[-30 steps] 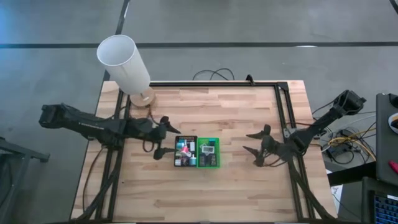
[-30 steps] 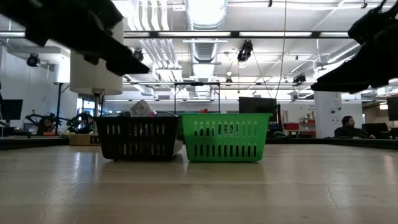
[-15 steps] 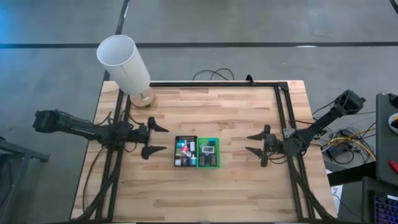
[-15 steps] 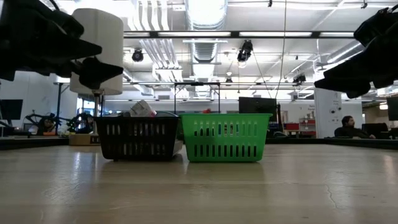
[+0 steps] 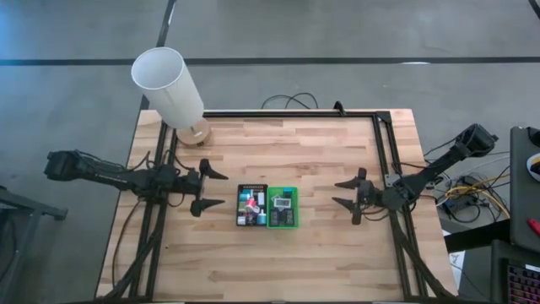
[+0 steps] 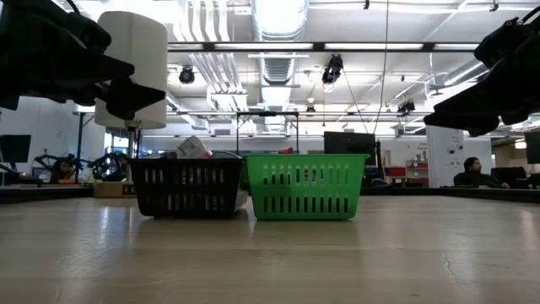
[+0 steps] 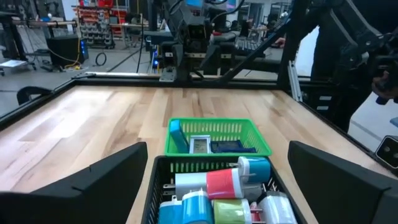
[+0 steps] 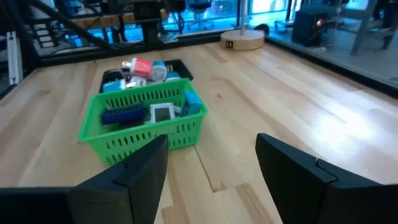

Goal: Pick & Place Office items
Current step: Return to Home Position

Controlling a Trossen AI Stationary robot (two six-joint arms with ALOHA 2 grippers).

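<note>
**Both arms clear of the filled bins as sorting closes.**

Over the last second the left gripper point(image 5: 211, 190) has pulled away from the black bin point(image 5: 239, 208) toward frame left. The right gripper point(image 5: 336, 192) has stayed in place at frame right. Each has its fingers spread and holds nothing. All the office items point(image 5: 253, 203) in view lie inside the black bin and the adjoining green bin point(image 5: 296, 208) at frame centre. This suggests placing is finished and only the return to rest remains. A red-and-white charger adapter point(image 7: 217, 183) lies on its side atop the black bin's pile, long axis along the bin's longer side; which end leads cannot be told.
</note>
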